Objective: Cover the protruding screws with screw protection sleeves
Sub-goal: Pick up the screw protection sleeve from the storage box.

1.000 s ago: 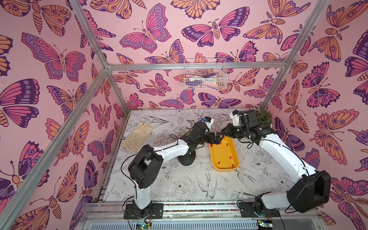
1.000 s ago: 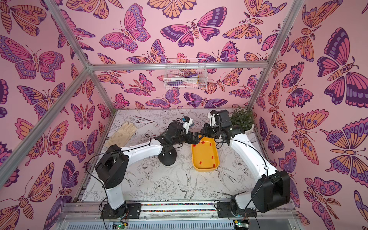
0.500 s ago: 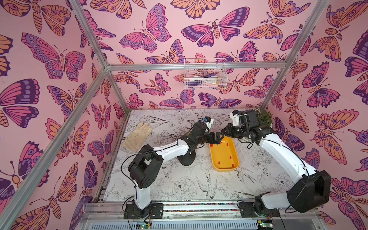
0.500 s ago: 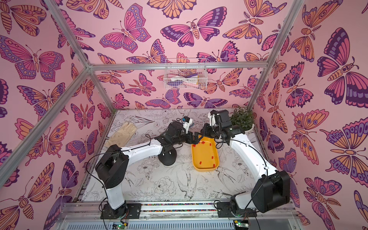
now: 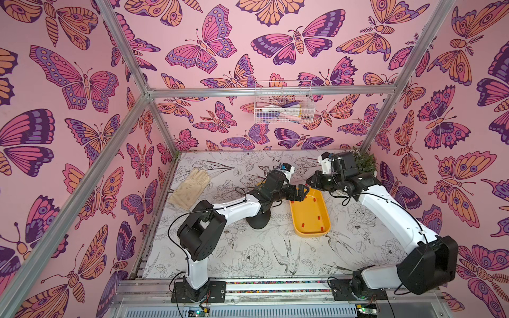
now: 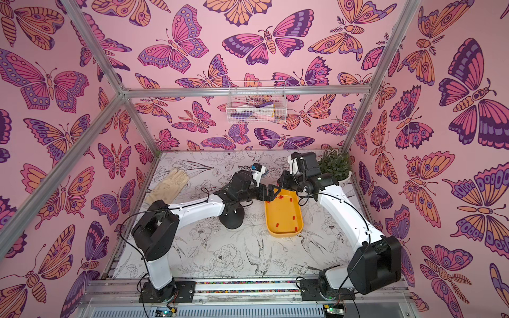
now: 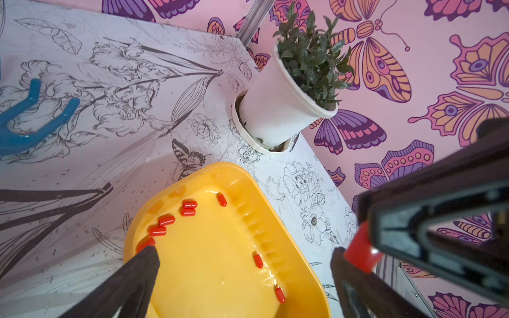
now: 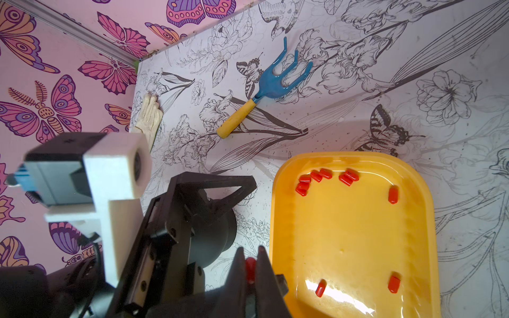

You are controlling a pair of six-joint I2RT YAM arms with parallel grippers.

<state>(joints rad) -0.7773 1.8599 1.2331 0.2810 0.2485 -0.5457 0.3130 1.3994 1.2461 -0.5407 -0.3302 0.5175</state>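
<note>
My right gripper (image 8: pixel 250 253) is shut on one red screw protection sleeve (image 8: pixel 250 268). It hovers over the far-left rim of the yellow tray (image 8: pixel 352 234), tip to tip with my left gripper (image 5: pixel 303 191). In the left wrist view the left gripper (image 7: pixel 242 261) is open, and the held sleeve (image 7: pixel 360 250) touches the tip of one of its fingers (image 7: pixel 347 275). Several loose sleeves (image 7: pixel 188 208) lie in the tray (image 5: pixel 309 220). The black dome (image 6: pixel 232 217) sits under my left arm. The protruding screws are hidden.
A beige glove (image 5: pixel 191 187) lies at the back left. A potted plant (image 6: pixel 334 165) stands in the back right corner. A blue hand rake (image 8: pixel 272 82) with a yellow handle lies behind the tray. A wire basket (image 5: pixel 282 106) hangs on the back wall.
</note>
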